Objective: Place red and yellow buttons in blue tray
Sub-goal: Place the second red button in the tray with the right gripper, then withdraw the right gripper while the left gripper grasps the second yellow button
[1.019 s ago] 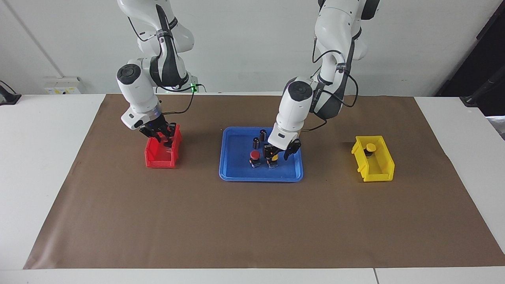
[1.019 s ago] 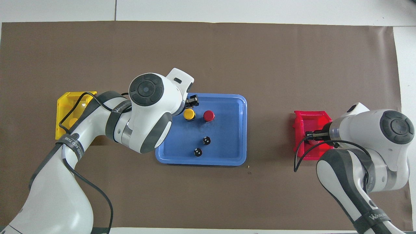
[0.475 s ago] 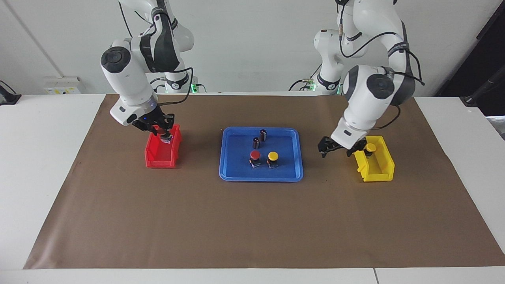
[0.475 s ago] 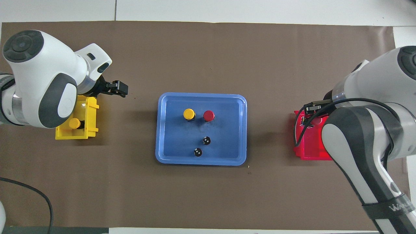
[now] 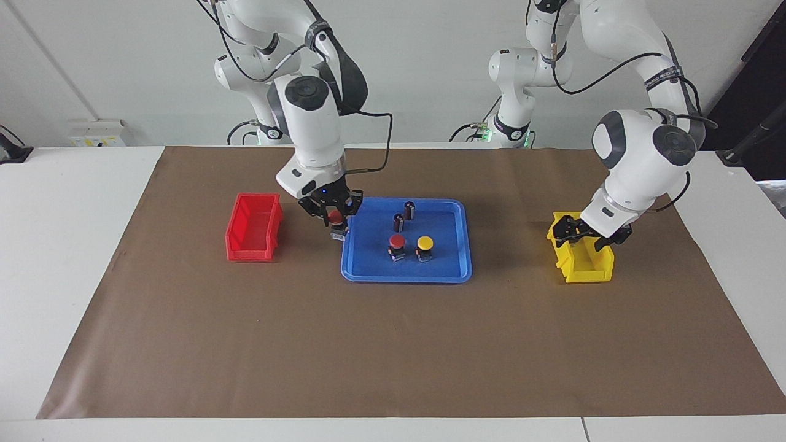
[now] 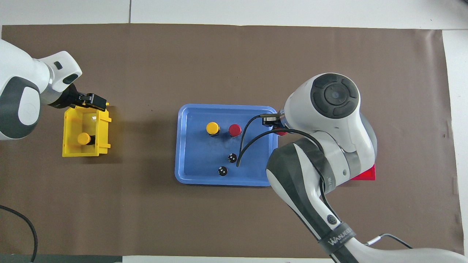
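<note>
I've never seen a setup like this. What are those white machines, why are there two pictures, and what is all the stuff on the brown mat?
Those are two robot arms, each ending in a two-finger gripper. One picture looks at them from across the table; the other looks down from above their own end, so the sides are swapped.

In the middle of the mat lies a blue tray. In it stand a red button, a yellow button and two small dark cylinders.

The right gripper is shut on a second red button, carrying it over the tray's edge nearest the red bin.

The left gripper, fingers open, hangs over the yellow bin, where another yellow button waits.
</note>
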